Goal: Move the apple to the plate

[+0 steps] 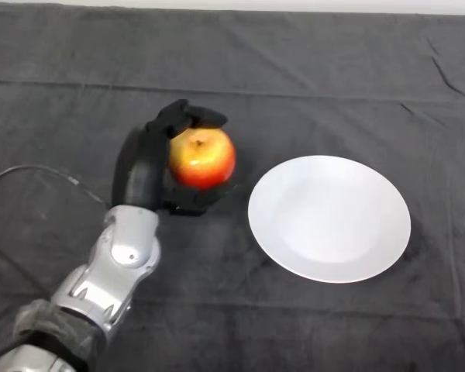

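The robot's black left hand wraps an apple on the dark-clothed table, fingers curled over the top of the fruit and the thumb hooked under its near side, the silver-grey arm reaching in from the lower left. The red-and-yellow apple sits stem-up inside that grasp, just left of the white plate and apart from its rim; whether it rests on the cloth or is already a touch clear cannot be told. The plate lies bare. The step in hand appears to be the carry: it likely calls for a firm, even hold so the round fruit does not roll out, a lift high enough to clear the plate's raised rim, a short sideways move to the right, and a release only once the apple is over the plate's middle and low.
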{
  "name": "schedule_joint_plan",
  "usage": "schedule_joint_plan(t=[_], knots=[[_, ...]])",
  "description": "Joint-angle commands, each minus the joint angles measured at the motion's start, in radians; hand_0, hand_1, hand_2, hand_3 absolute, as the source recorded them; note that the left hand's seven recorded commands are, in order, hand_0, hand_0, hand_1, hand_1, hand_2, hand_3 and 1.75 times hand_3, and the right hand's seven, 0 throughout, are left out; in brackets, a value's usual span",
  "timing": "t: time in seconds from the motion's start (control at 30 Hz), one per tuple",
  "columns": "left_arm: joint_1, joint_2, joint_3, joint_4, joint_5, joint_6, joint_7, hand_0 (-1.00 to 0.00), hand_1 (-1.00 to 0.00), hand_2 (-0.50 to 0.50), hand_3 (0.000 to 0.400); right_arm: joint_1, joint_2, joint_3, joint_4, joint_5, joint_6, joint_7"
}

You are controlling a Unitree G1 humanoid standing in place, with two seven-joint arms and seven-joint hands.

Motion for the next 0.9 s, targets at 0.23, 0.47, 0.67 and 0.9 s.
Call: schedule_joint_plan(t=[0.23,0.47,0.67,0.9], knots=[[-0.093,-0.020,-0.090,0.077,-0.016,-0.043,0.023,-1.00,-1.00,0.00,0.400,0.009,0.007,-0.0102,-0.036,0.0113,-0.009,-0.0037],[-0.115,-0.034,-0.167,0.110,-0.051,-0.064,0.025,-1.00,-1.00,0.00,0.400,0.009,0.006,-0.0107,-0.034,0.0117,-0.009,-0.0026],[-0.130,-0.044,-0.232,0.129,-0.082,-0.076,0.031,-1.00,-1.00,0.00,0.400,0.008,0.005,-0.0111,-0.032,0.0119,-0.009,-0.0015],[-0.140,-0.052,-0.307,0.145,-0.119,-0.090,0.041,-1.00,-1.00,0.00,0.400,0.008,0.004,-0.0116,-0.030,0.0123,-0.010,-0.0001]])
